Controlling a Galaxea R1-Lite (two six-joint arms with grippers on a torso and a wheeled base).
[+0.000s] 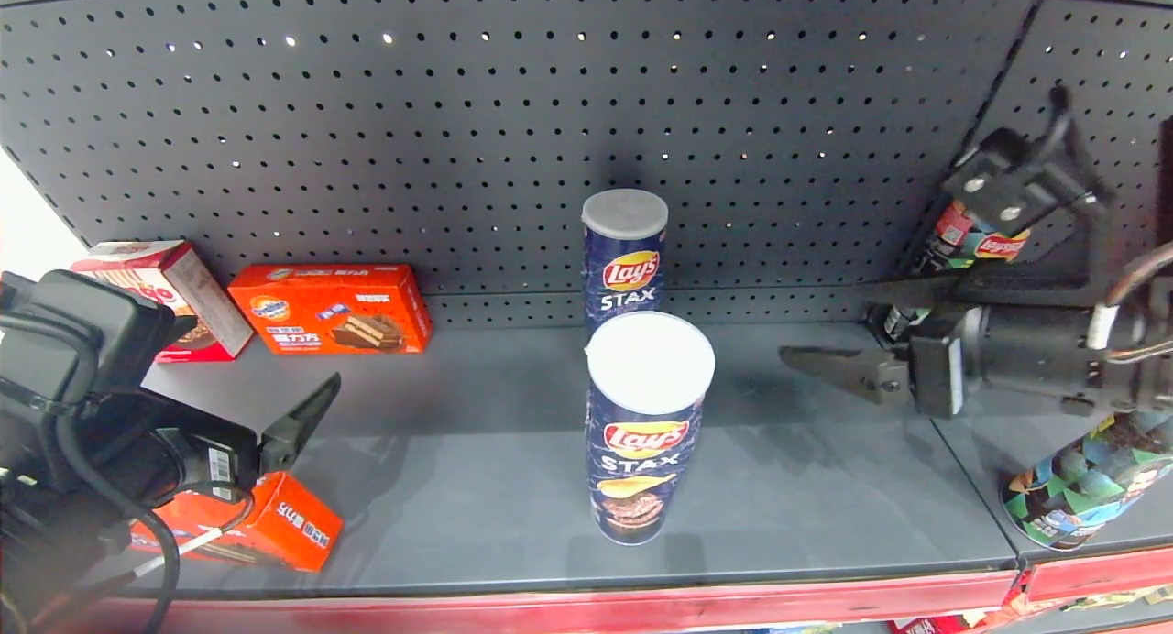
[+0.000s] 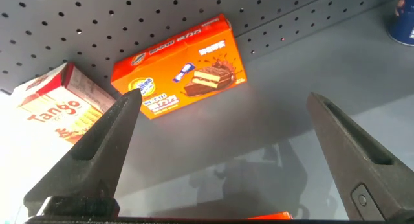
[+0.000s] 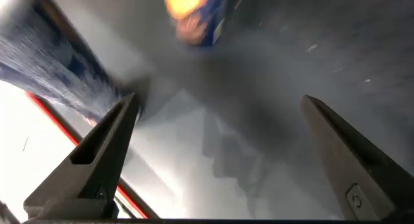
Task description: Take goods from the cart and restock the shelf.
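Note:
Two blue chip cans stand upright mid-shelf, the front can [image 1: 646,432] just ahead of the rear can [image 1: 625,258]. My right gripper [image 1: 852,332] hangs open to the right of the front can, apart from it, with nothing between its fingers. In the right wrist view the gripper [image 3: 213,159] is open over bare shelf, with a blurred blue can [image 3: 52,62] to one side. My left gripper [image 1: 284,432] is open at the shelf's front left, just above a small orange box [image 1: 293,524]. The left wrist view has the gripper [image 2: 220,159] open and empty, facing an orange wafer box [image 2: 181,65].
An orange wafer box [image 1: 330,309] and a red-and-white box [image 1: 165,295] lean on the pegboard at the back left. A colourful can [image 1: 1081,487] stands at the front right, and another can [image 1: 953,240] stands behind my right arm. The shelf's red front edge [image 1: 550,606] runs below.

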